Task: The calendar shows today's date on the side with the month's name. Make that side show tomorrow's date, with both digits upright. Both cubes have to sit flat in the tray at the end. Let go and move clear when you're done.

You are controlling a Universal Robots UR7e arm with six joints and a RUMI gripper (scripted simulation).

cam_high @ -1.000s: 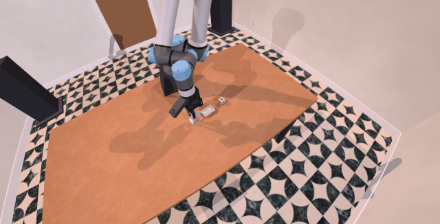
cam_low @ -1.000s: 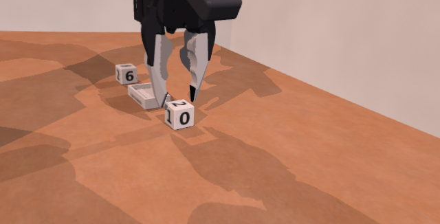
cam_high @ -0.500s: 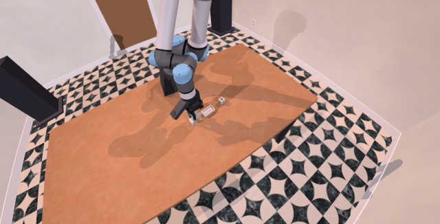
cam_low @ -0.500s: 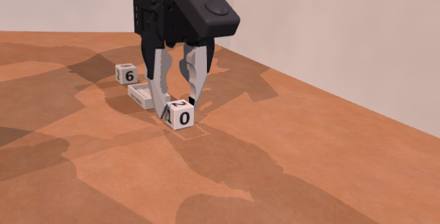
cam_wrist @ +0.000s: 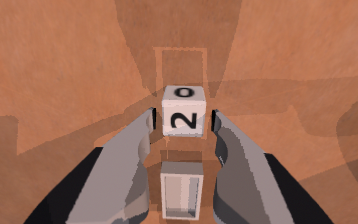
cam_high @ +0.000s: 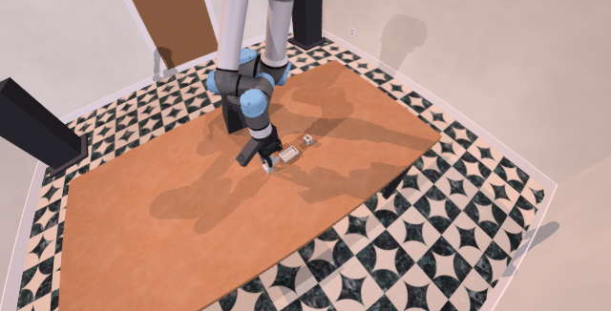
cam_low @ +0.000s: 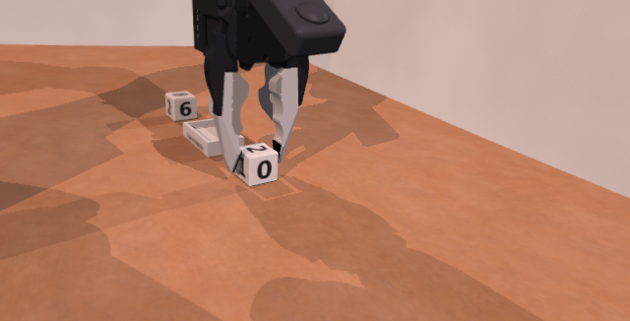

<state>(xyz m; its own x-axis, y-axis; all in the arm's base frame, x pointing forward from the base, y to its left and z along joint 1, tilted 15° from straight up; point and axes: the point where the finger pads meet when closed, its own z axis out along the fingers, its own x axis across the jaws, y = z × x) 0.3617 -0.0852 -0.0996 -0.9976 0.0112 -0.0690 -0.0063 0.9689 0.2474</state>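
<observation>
A white cube (cam_high: 265, 168) (cam_low: 260, 167) (cam_wrist: 184, 112) rests on the table with a 2 on top, a 0 on one side and a 1 on another. My gripper (cam_high: 269, 164) (cam_low: 256, 162) (cam_wrist: 183, 110) is lowered around it, one finger on each side, with a small gap at both faces, so it is open. The small white tray (cam_high: 289, 155) (cam_low: 199, 137) (cam_wrist: 181, 166) stands empty just behind the cube. A second white cube (cam_high: 307, 140) (cam_low: 182, 105) showing a 6 sits on the table beyond the tray.
The wooden table (cam_high: 143, 235) (cam_low: 443, 223) carries only the tray and the two cubes. The arm's base stands at the table's far edge. Two dark speaker-like boxes stand on the tiled floor beyond the table.
</observation>
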